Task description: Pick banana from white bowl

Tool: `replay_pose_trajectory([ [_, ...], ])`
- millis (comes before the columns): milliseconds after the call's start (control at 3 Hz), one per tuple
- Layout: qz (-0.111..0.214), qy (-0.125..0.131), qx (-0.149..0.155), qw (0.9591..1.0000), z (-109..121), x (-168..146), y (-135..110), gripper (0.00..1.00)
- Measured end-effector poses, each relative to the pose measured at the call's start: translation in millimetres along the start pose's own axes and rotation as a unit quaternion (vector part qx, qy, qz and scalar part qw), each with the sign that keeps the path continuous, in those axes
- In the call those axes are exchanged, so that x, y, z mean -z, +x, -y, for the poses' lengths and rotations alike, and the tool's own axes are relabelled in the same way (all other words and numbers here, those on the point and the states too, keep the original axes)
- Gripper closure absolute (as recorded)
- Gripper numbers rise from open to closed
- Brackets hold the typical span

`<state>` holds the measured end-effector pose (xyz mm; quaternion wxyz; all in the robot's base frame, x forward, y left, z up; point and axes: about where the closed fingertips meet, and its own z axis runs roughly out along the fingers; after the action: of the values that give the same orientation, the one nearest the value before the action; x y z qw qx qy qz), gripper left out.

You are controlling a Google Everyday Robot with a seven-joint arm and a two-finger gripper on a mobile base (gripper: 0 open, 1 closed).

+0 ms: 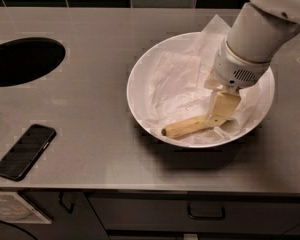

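The white bowl (pixel 140 91) stands on the steel counter, right of centre, lined with crumpled white paper. The banana (pixel 186 127) lies on the paper at the bowl's front, with its dark tip pointing left. Its right end is hidden under my gripper (pixel 219 113). The gripper reaches down into the bowl from the upper right and rests on or around that right end. The banana lies flat on the paper.
A black phone (pixel 25 151) lies near the counter's front left edge. A round dark hole (pixel 21 60) opens in the counter at the left. Dark tiles run along the back wall. Drawer fronts with handles sit below the counter edge.
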<state>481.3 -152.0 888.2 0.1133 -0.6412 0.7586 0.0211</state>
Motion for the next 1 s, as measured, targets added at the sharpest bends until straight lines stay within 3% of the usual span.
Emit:
replay_pose_trajectory([
  [1000,-0.008,-0.017,0.001,0.9998,1.0,-16.9,0.5,0.38],
])
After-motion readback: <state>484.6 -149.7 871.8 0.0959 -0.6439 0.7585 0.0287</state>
